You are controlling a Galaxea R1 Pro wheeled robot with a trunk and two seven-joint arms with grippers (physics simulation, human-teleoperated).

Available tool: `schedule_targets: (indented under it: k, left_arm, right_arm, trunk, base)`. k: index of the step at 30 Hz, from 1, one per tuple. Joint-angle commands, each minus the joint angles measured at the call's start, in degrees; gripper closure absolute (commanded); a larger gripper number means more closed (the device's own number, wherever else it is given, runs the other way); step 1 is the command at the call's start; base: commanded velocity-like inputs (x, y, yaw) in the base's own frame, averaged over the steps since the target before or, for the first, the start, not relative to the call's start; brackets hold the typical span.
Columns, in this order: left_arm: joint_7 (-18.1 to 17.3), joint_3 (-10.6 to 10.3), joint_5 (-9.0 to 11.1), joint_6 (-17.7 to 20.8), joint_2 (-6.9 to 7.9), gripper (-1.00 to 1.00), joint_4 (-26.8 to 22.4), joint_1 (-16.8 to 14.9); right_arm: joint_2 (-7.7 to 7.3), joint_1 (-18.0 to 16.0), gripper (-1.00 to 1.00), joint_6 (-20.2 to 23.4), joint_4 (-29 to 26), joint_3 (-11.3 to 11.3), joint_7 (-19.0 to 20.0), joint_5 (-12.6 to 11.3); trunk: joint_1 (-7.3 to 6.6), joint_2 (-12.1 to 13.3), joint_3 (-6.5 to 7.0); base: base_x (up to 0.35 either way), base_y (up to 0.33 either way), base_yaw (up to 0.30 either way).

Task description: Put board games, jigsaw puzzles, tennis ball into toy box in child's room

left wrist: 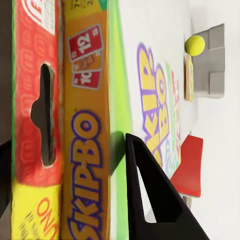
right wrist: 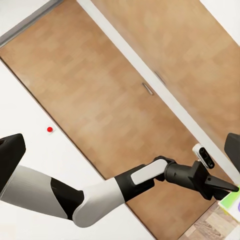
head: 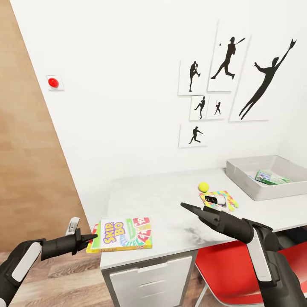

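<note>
Yellow "SKIP-BO" board game (head: 120, 234), "12" card printed, sits between left gripper (head: 92, 237) fingertips, apparently pinched; right gripper (head: 190, 209) state unclear.

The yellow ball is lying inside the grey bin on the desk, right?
Not quite. The head view shows the yellow ball lying on the desk itself, outside the grey bin, next to a colourful puzzle sheet.

Toy box (head: 249, 181) cut off at edge
</note>
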Motion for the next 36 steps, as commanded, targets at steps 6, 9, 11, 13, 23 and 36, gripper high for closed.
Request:
schedule_targets:
  k: [6, 9, 11, 13, 23, 36]
  left_arm:
    - [-0.4, 0.1, -0.6, 0.1, 0.0, 1.0, 0.0, 0.0]
    - [-0.4, 0.1, -0.6, 0.1, 0.0, 1.0, 0.0, 0.0]
    - [-0.4, 0.1, -0.5, 0.1, 0.0, 1.0, 0.0, 0.0]
    - [-0.4, 0.1, -0.5, 0.2, 0.06, 1.0, 0.0, 0.0]
    - [-4.9, 0.0, -0.1, 0.2, 1.5, 1.0, -3.2, 0.0]
    - [-17.6, 0.4, 0.1, 0.2, 7.8, 1.0, -3.6, -2.7]
  right_arm:
    - [0.04, 0.0, -1.0, 0.4, 0.0, 0.0, 0.1, -0.2]
    - [0.11, 0.0, -1.0, 0.4, 0.0, 0.1, 0.1, -0.1]
    - [0.15, 0.0, -1.0, 0.4, 0.0, 0.0, 0.1, -0.1]
    - [0.15, 0.0, -1.0, 0.4, 0.0, 0.0, 0.1, -0.1]
    - [0.16, 0.0, -1.0, 0.4, 0.3, 0.0, -3.1, -0.1]
    - [-0.05, 0.0, -1.0, 0.4, 0.5, -2.8, -14.4, -0.3]
  trunk:
    - [-0.44, 0.8, 0.3]
    - [-1.1, 2.0, 0.84]
    - [-1.54, 2.8, 1.2]
    - [-1.98, 3.6, 1.56]
    - [-3.3, 6.0, 2.63]
    - [-5.93, 10.8, 4.79]
  base:
    - [0.0, 0.0, 0.0]
    - [0.0, 0.0, 0.0]
    - [0.0, 0.0, 0.0]
    - [0.0, 0.0, 0.0]
    - [0.0, 0.0, 0.0]
    - [0.0, 0.0, 0.0]
